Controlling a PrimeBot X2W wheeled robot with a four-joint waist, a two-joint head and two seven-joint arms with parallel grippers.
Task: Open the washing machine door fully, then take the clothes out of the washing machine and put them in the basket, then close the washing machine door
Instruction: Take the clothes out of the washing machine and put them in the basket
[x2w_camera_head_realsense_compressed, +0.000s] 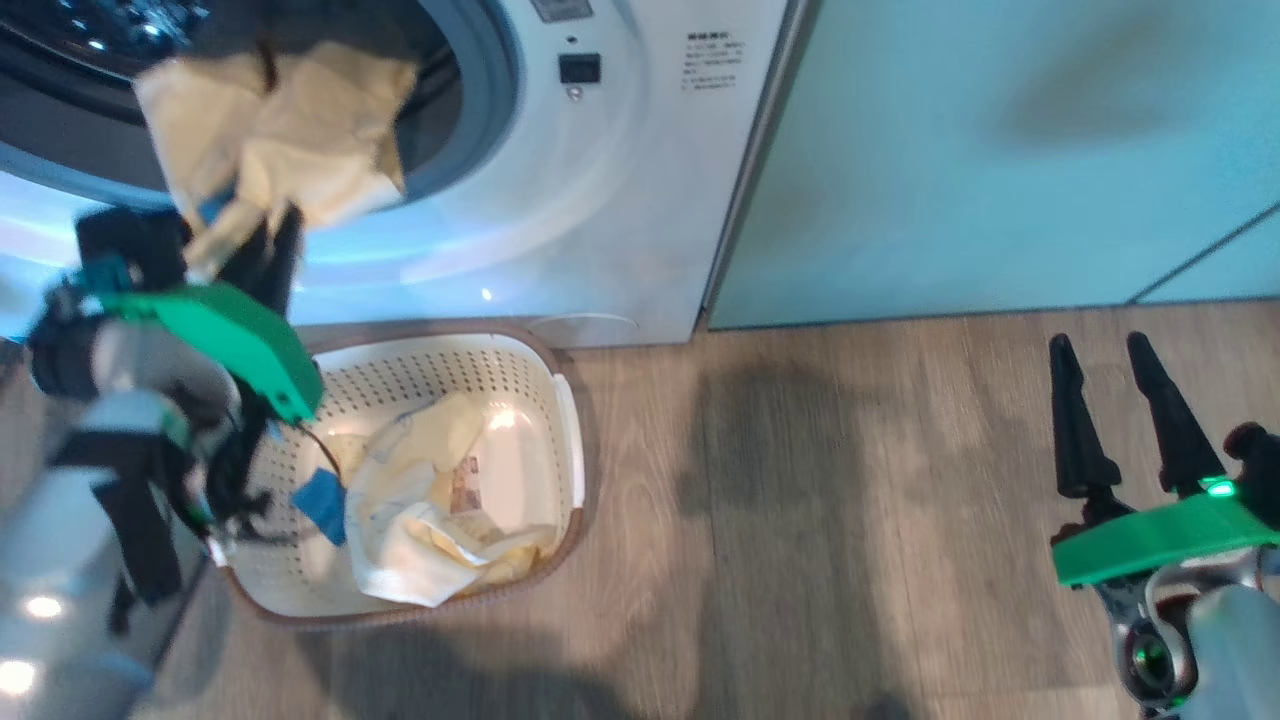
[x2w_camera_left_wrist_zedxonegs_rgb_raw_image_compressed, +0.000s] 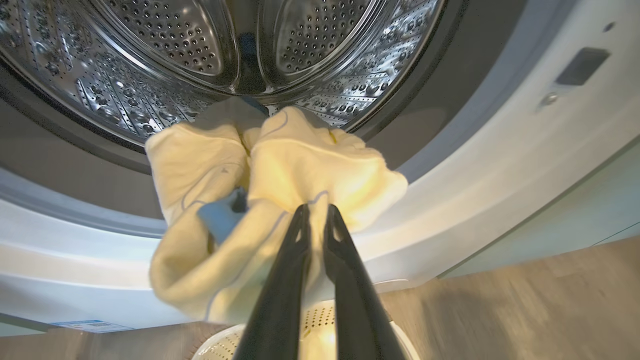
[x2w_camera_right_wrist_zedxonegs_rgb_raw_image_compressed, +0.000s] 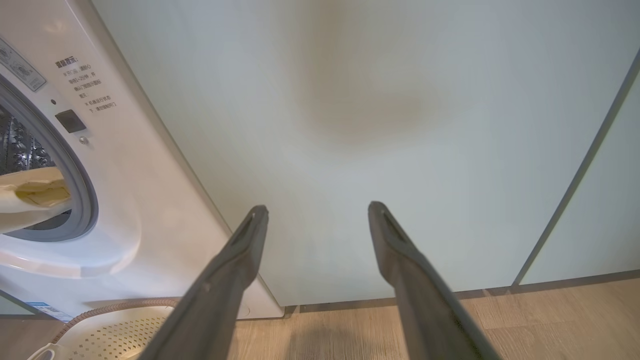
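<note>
pale yellow garment (x2w_camera_left_wrist_zedxonegs_rgb_raw_image_compressed: 310, 160) pinched in the left end effector (x2w_camera_left_wrist_zedxonegs_rgb_raw_image_compressed: 315, 210), fingers pressed together on a fold. cloth hangs at the lower lip of the drum opening, upper left of the head view, with a blue patch showing. steel drum (x2w_camera_left_wrist_zedxonegs_rgb_raw_image_compressed: 200, 50) behind looks bare as far as the left wrist view reaches.

basket (x2w_camera_head_realsense_compressed: 450, 375) on the wood floor (x2w_camera_head_realsense_compressed: 850, 500), lower left, just below the washing machine (x2w_camera_head_realsense_compressed: 620, 200) front, yellow clothes (x2w_camera_head_realsense_compressed: 420, 520) lying in it. right end effector (x2w_camera_head_realsense_compressed: 1100, 345) lower right, fingers spread, holding nothing, facing the pale green cabinet (x2w_camera_head_realsense_compressed: 1000, 150).

step in hand: unloading, one garment on its way out. next move, by my reckoning: draw the cloth clear of the grey rim, bring it over the basket, let go. door closing not yet done.
</note>
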